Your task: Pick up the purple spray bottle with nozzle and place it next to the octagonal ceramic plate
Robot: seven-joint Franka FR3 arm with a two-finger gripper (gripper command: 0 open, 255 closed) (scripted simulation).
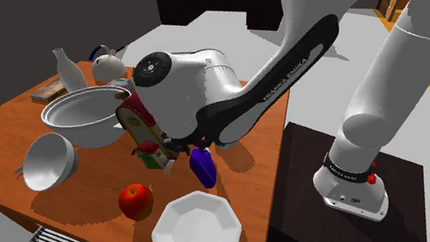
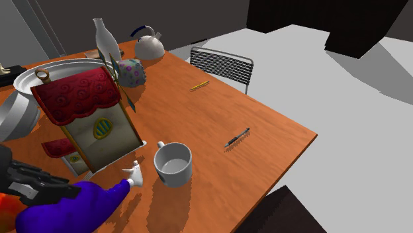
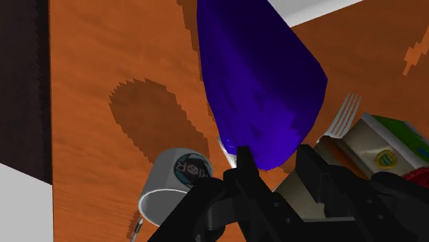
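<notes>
**Bottle in hand, plate not yet reached**

The pick-up looks done. In the wrist view the black gripper [image 3: 271, 163] has its two fingers closed against the narrower end of the purple spray bottle [image 3: 258, 82], which fills the space ahead of them. The bottle's shadow lies well apart from it on the orange table [image 3: 89, 62], so I judge it to be off the surface.

What is left is the carry and the set-down. In the shoulder view the bottle hangs under the arm, near the white octagonal plate [image 1: 196, 235] but not beside it, with a red apple [image 1: 136, 201] close to the plate's other side.

The shoulder view alone gives that bottle-to-plate relation. The second exterior view adds the bottle's attitude: it lies nearly level, its white nozzle [image 2: 135, 175] pointing toward a grey mug [image 2: 173, 164], in front of a house-shaped carton with a red roof [image 2: 86, 119]. The clasp itself is plain from the wrist camera (elsewhere the arm or the bottle covers the fingers).
</notes>
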